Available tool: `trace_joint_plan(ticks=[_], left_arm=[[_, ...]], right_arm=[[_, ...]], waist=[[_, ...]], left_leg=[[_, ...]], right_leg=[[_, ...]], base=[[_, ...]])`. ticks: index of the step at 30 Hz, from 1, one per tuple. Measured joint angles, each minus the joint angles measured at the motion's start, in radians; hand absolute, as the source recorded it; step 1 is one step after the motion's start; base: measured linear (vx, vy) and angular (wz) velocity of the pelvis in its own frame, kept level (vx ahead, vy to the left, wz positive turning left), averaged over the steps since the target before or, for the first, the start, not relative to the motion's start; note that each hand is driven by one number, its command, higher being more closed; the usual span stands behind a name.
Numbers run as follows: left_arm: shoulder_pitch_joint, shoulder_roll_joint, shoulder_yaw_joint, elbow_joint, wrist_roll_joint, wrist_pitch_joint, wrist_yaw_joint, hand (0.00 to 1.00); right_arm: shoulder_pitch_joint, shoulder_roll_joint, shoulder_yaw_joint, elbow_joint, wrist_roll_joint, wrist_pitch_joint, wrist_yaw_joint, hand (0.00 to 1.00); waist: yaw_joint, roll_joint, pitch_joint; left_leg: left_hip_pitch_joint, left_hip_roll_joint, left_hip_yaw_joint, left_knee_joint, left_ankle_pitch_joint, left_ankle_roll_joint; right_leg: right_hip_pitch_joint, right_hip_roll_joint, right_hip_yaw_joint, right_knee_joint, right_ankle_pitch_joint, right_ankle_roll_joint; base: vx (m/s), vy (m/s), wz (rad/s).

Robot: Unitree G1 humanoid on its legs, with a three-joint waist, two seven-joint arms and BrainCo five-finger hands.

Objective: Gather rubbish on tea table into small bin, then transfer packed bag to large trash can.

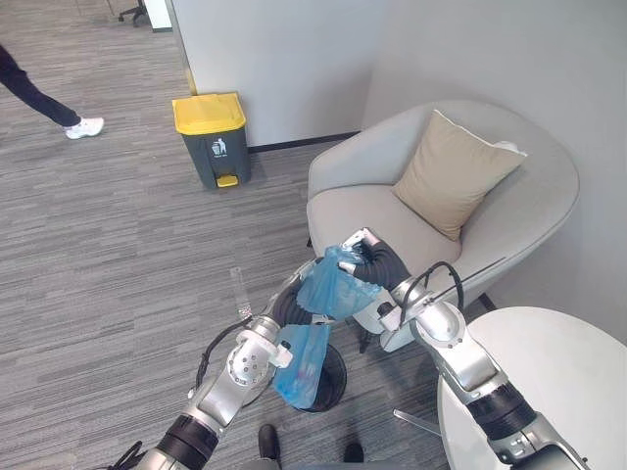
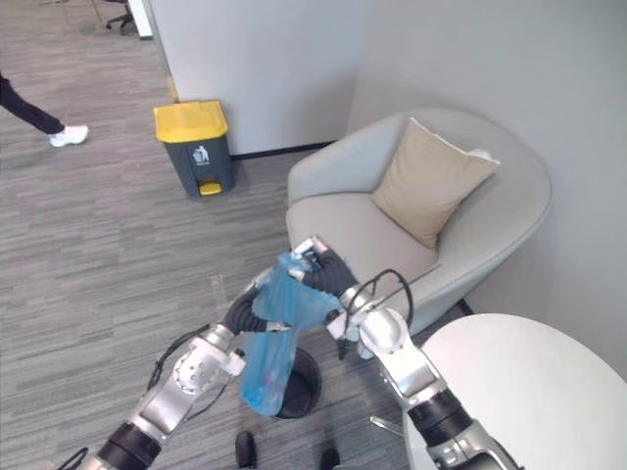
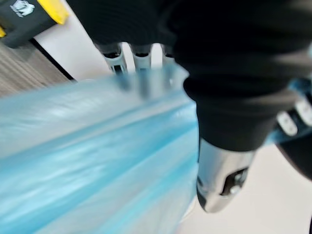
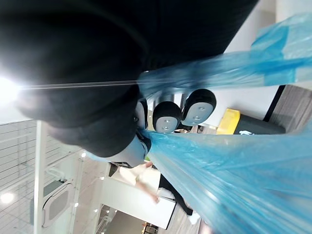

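1. Far left: one person's leg and white shoe (image 1: 86, 126) on the carpet, well apart from the work.
2. Far, left of centre: large trash can (image 1: 211, 137), grey with a yellow lid, lid down, against the wall. One of it. Judged to be the bag's final stop, and not yet reached.
3. Left robot hand (image 3: 140, 54): fingers on one side of the blue bag (image 1: 333, 287), thumb on the other, clamped on the plastic. It takes the bag's left side, probably to share the load.
4. One blue bag, stretched between both hands. Its lower end hangs outside the small bin (image 2: 302, 384), which stands black on the floor near the robot. The bag is already out of the bin.
5. Right robot hand (image 4: 166, 117): dark fingertips and thumb pinch the bag's upper edge, holding the mouth gathered.
6. Right, far: one grey armchair (image 1: 509, 196) carrying one beige cushion (image 1: 453, 176).
7. Near right: one white round table (image 1: 558, 382), just beside the right arm.
8. Count: two robot hands, two bins, one bag.
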Motion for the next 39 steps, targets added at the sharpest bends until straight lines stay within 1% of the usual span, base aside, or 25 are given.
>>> trace_joint_plan(ticks=[1, 2, 3, 5, 6, 8, 11, 13, 14, 15, 16, 19, 21, 23, 27, 29, 35, 36, 37, 38, 39], left_arm=[[0.000, -0.012, -0.008, 0.004, 0.002, 0.003, 0.009, 0.00], [0.000, -0.032, -0.013, 0.023, 0.029, 0.006, 0.023, 0.00], [0.000, -0.034, -0.012, 0.026, 0.032, 0.007, 0.024, 0.00], [0.002, -0.065, -0.010, 0.050, 0.077, 0.033, 0.038, 0.00], [0.003, -0.068, -0.008, 0.051, 0.080, 0.037, 0.045, 0.00], [0.013, -0.090, 0.027, 0.051, 0.093, 0.044, 0.062, 0.00], [0.044, -0.109, 0.058, 0.059, 0.093, 0.044, 0.069, 0.00], [0.061, -0.112, 0.054, 0.062, 0.095, 0.049, 0.067, 0.00], [0.062, -0.133, 0.040, 0.079, 0.095, 0.058, 0.066, 0.00], [0.062, -0.136, 0.036, 0.079, 0.095, 0.064, 0.067, 0.00], [0.062, -0.139, 0.033, 0.079, 0.096, 0.068, 0.069, 1.00], [0.062, -0.139, 0.031, 0.090, 0.096, 0.071, 0.085, 1.00], [0.061, -0.140, 0.030, 0.117, 0.095, 0.071, 0.105, 1.00], [0.057, -0.140, 0.030, 0.136, 0.093, 0.069, 0.108, 1.00], [0.035, -0.139, 0.028, 0.186, 0.065, 0.067, 0.108, 1.00], [0.035, -0.140, 0.030, 0.197, 0.042, 0.065, 0.108, 1.00], [0.041, -0.139, 0.042, 0.214, 0.006, 0.073, 0.105, 1.00], [0.048, -0.139, 0.052, 0.214, -0.004, 0.073, 0.104, 1.00], [0.051, -0.139, 0.058, 0.214, -0.005, 0.073, 0.104, 1.00], [0.060, -0.138, 0.070, 0.214, -0.012, 0.073, 0.104, 1.00], [0.062, -0.137, 0.070, 0.214, -0.018, 0.073, 0.104, 1.00]], right_arm=[[0.000, 0.021, 0.000, 0.000, 0.007, 0.000, 0.000, 1.00], [0.000, 0.052, 0.002, -0.008, 0.019, 0.002, 0.000, 1.00], [0.000, 0.055, 0.003, -0.010, 0.020, 0.002, 0.000, 1.00], [-0.003, 0.104, 0.020, -0.039, 0.059, 0.002, 0.000, 1.00], [-0.004, 0.112, 0.025, -0.043, 0.064, 0.002, 0.000, 1.00], [-0.006, 0.147, 0.035, -0.057, 0.115, 0.002, 0.007, 1.00], [-0.009, 0.158, 0.051, -0.085, 0.167, 0.002, 0.018, 1.00], [-0.019, 0.170, 0.083, -0.100, 0.169, 0.002, 0.020, 1.00], [-0.048, 0.202, 0.117, -0.101, 0.195, 0.003, 0.021, 1.00], [-0.048, 0.211, 0.117, -0.101, 0.202, 0.004, 0.019, 1.00], [-0.048, 0.218, 0.117, -0.101, 0.207, 0.004, 0.019, 1.00], [-0.048, 0.227, 0.118, -0.102, 0.215, 0.005, 0.018, 1.00], [-0.048, 0.226, 0.136, -0.102, 0.256, 0.014, 0.018, 1.00], [-0.047, 0.226, 0.159, -0.102, 0.276, 0.018, 0.020, 1.00], [-0.044, 0.224, 0.161, -0.101, 0.280, 0.035, 0.036, 1.00], [-0.038, 0.224, 0.161, -0.101, 0.280, 0.036, 0.041, 1.00], [0.010, 0.224, 0.149, -0.100, 0.270, 0.032, 0.057, 1.00], [0.022, 0.223, 0.144, -0.098, 0.268, 0.030, 0.057, 0.00], [0.028, 0.223, 0.144, -0.097, 0.266, 0.029, 0.057, 0.00], [0.051, 0.221, 0.138, -0.096, 0.232, 0.020, 0.058, 0.00], [0.066, 0.219, 0.131, -0.093, 0.228, 0.019, 0.059, 0.00]], waist=[[0.001, -0.002, -0.002], [0.001, -0.006, -0.008], [0.001, -0.007, -0.009], [0.001, -0.015, -0.020], [0.001, -0.017, -0.022], [0.002, -0.026, -0.031], [0.002, -0.029, -0.034], [0.004, -0.028, -0.034], [0.006, -0.031, -0.036], [0.009, -0.033, -0.040], [0.009, -0.035, -0.044], [0.009, -0.039, -0.048], [0.009, -0.042, -0.053], [0.009, -0.043, -0.054], [0.006, -0.045, -0.056], [0.003, -0.045, -0.056], [0.001, -0.045, -0.056], [-0.001, -0.045, -0.056], [-0.002, -0.045, -0.056], [-0.003, -0.045, -0.056], [-0.003, -0.045, -0.056]], left_leg=[[0.000, 0.000, 0.001, 0.000, 0.000, 0.000], [0.000, 0.000, 0.004, 0.000, 0.000, 0.000], [0.000, 0.000, 0.004, 0.000, 0.000, 0.000], [-0.001, -0.001, 0.011, 0.000, 0.006, 0.007], [0.000, -0.001, 0.012, 0.000, 0.006, 0.008], [0.001, -0.004, 0.013, 0.000, 0.010, 0.008], [0.010, -0.005, 0.015, 0.000, 0.010, 0.008], [0.016, -0.005, 0.021, 0.000, 0.009, 0.008], [0.020, -0.003, 0.022, -0.001, 0.002, -0.002], [0.021, -0.002, 0.022, -0.001, 0.002, -0.002], [0.021, -0.001, 0.022, -0.001, 0.003, -0.002], [0.022, -0.001, 0.022, -0.001, 0.003, -0.003], [0.022, -0.001, 0.026, -0.001, 0.003, -0.003], [0.021, 0.000, 0.030, -0.001, 0.002, -0.003], [0.016, 0.002, 0.033, -0.001, 0.002, -0.004], [0.017, 0.003, 0.035, -0.001, 0.001, -0.005], [0.016, 0.003, 0.040, -0.001, -0.002, -0.009], [0.016, 0.003, 0.040, -0.001, -0.002, -0.009], [0.016, 0.003, 0.040, -0.001, -0.002, -0.009], [0.016, 0.003, 0.039, -0.001, -0.003, -0.009], [0.016, 0.003, 0.038, -0.001, -0.003, -0.009]], right_leg=[[0.000, 0.000, 0.002, -0.001, 0.001, 0.001], [-0.001, 0.000, 0.004, -0.004, 0.006, -0.003], [-0.001, 0.000, 0.005, -0.005, 0.007, -0.003], [0.002, 0.003, 0.011, -0.013, 0.018, -0.001], [0.002, 0.004, 0.013, -0.013, 0.019, -0.001], [0.002, 0.004, 0.014, -0.010, 0.020, 0.000], [0.002, 0.005, 0.017, 0.004, 0.018, 0.002], [0.003, 0.005, 0.024, 0.008, 0.015, 0.004], [-0.004, 0.004, 0.027, 0.024, -0.003, 0.009], [-0.004, 0.004, 0.029, 0.024, -0.006, 0.005], [-0.004, 0.003, 0.031, 0.024, -0.006, 0.005], [-0.004, 0.003, 0.038, 0.023, -0.005, 0.007], [-0.006, 0.004, 0.048, 0.022, -0.004, 0.009], [-0.009, 0.003, 0.054, 0.021, -0.003, 0.009], [-0.014, 0.003, 0.058, 0.019, 0.001, 0.008], [-0.015, 0.004, 0.060, 0.017, 0.007, 0.012], [-0.013, 0.005, 0.063, 0.008, 0.014, 0.004], [-0.013, 0.005, 0.063, 0.007, 0.014, 0.004], [-0.013, 0.005, 0.063, 0.007, 0.014, 0.003], [-0.012, 0.005, 0.062, 0.006, 0.014, 0.003], [-0.012, 0.005, 0.061, 0.006, 0.014, 0.004]], base=[[0.01, 0.016, -0.04], [0.01, 0.013, -0.04], [0.03, 0.010, -0.06], [0.05, 0.003, -0.08], [0.06, 0.002, -0.06], [0.04, 0.006, -0.02], [0.02, 0.007, -0.01], [-0.02, 0.024, -0.08], [-0.06, 0.038, -0.07], [-0.05, 0.035, -0.03], [0.00, 0.000, 0.00], [0.01, 0.004, -0.01], [0.03, 0.008, -0.06], [0.04, 0.003, -0.08], [0.05, -0.003, -0.04], [0.05, -0.007, -0.04], [0.05, -0.005, -0.03], [0.05, -0.004, 0.00], [0.04, -0.003, 0.00], [0.04, -0.003, 0.02], [0.04, -0.003, 0.03]])
